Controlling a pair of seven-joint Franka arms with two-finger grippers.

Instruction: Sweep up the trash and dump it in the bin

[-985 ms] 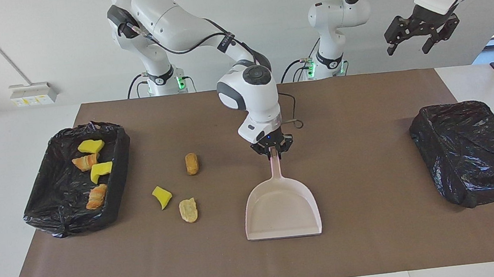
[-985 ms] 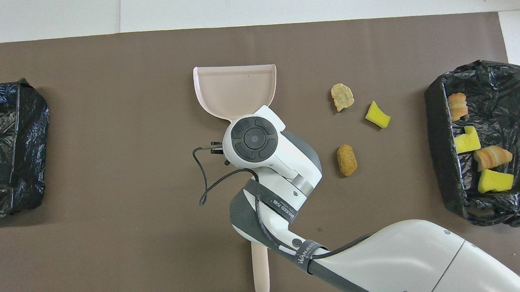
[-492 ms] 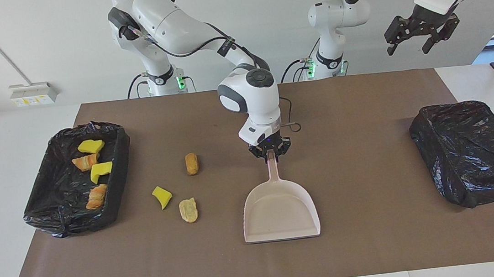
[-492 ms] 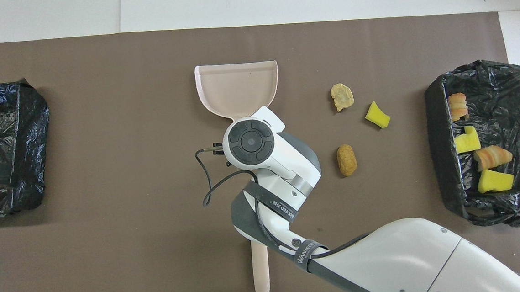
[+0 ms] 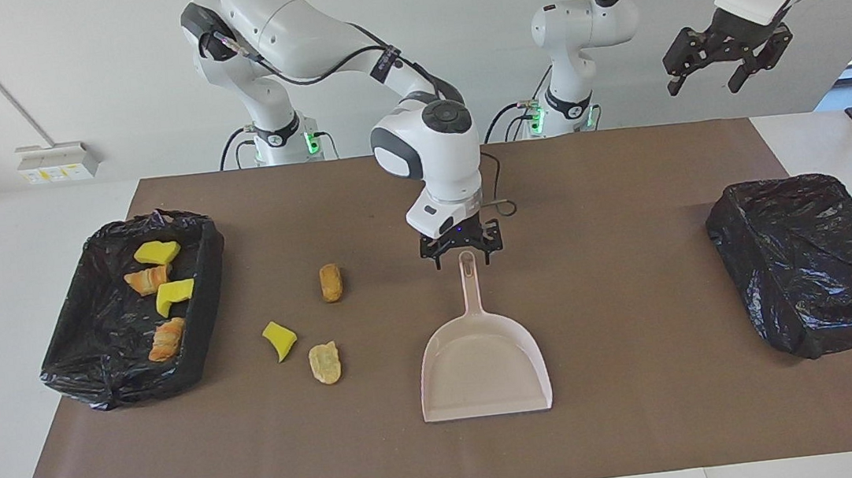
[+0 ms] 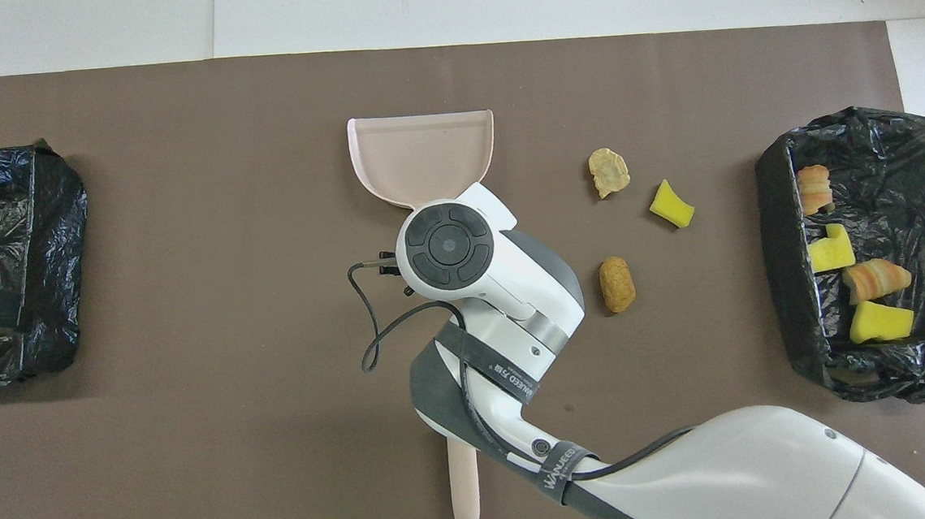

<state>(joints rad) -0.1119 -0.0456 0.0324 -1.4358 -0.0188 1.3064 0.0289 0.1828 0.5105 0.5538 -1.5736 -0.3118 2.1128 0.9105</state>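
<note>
Facing view: right tool [image 5: 462,257] newly off dustpan [image 5: 484,366]

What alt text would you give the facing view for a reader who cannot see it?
The right gripper hangs open just above the handle of a pink dustpan lying flat on the brown mat. Three scraps lie loose on the mat beside a black-lined bin holding four more; a second black bin sits at the left arm's end, where the left gripper waits open, raised.

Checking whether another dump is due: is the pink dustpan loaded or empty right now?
Empty. The dustpan lies flat on the mat, its tray bare; three scraps, like the yellow chunk, sit beside it.
</note>
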